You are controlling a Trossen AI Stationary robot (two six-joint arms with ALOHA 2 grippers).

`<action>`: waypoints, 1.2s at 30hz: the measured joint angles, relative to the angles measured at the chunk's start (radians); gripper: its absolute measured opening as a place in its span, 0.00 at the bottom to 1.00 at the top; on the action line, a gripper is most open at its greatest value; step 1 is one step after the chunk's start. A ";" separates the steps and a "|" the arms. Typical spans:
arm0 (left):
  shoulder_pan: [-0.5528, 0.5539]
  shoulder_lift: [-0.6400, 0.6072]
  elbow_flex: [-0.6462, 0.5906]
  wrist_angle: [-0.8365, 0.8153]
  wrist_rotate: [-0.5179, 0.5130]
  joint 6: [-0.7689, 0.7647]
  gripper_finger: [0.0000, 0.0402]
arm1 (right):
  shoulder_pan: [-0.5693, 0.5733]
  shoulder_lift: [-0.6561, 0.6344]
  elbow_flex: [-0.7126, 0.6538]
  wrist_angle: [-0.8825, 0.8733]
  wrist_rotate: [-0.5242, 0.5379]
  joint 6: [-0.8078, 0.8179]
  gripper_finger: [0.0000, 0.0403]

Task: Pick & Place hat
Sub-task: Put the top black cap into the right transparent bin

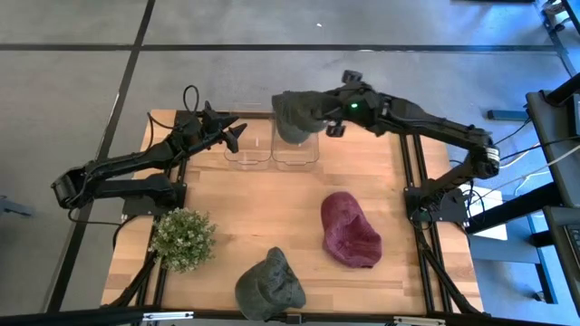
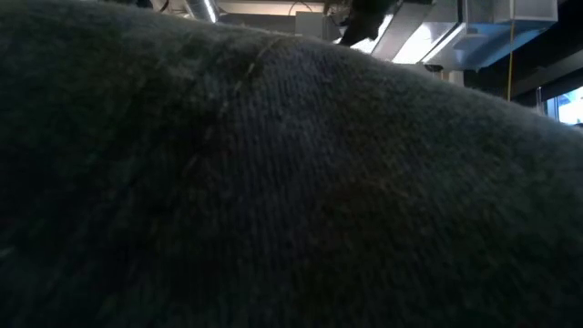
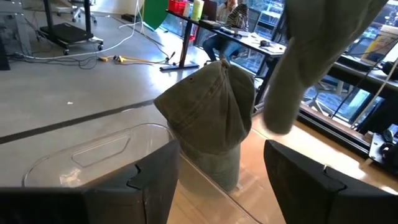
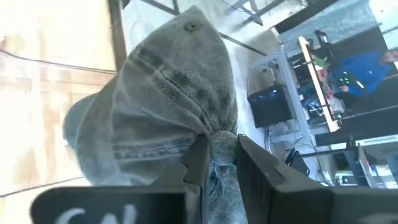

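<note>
Hat over the bin, pinched in my right hand.

My right hand (image 4: 216, 163) pinches a bunched fold of the grey cap (image 1: 294, 116), which hangs above the right clear bin (image 1: 297, 154) at the bench's (image 1: 272, 208) far edge. It looks light, soft and floppy, so gathered cloth near the crown grips best. My left hand (image 3: 217, 180), spread, waits beside the left bin (image 1: 245, 156).

The cap (image 1: 294, 116) in the right gripper (image 4: 219, 149) is faded olive grey with darker seams. A second cap (image 1: 268, 287) at the table's near edge is the same grey-green. The knitted hat (image 1: 350, 230) is dark red. The plant (image 1: 182, 238) is pale green. The bins (image 1: 270, 150) are clear, the table (image 1: 272, 204) light wood.
</note>
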State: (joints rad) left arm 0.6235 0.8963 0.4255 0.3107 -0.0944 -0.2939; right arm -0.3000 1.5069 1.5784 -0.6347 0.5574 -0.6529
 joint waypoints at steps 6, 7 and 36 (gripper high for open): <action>0.000 0.000 0.000 -0.001 0.002 0.000 0.57 | -0.004 0.117 0.000 0.103 -0.002 -0.011 0.15; 0.000 0.000 0.000 -0.001 0.002 0.000 0.57 | -0.004 0.134 0.000 0.106 -0.002 -0.011 0.15; 0.000 0.000 0.000 -0.009 0.002 0.001 0.57 | -0.071 0.359 0.000 0.117 -0.027 0.017 0.26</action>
State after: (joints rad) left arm 0.6235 0.8963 0.4252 0.3019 -0.0922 -0.2932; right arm -0.3706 1.8660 1.5780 -0.5180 0.5301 -0.6361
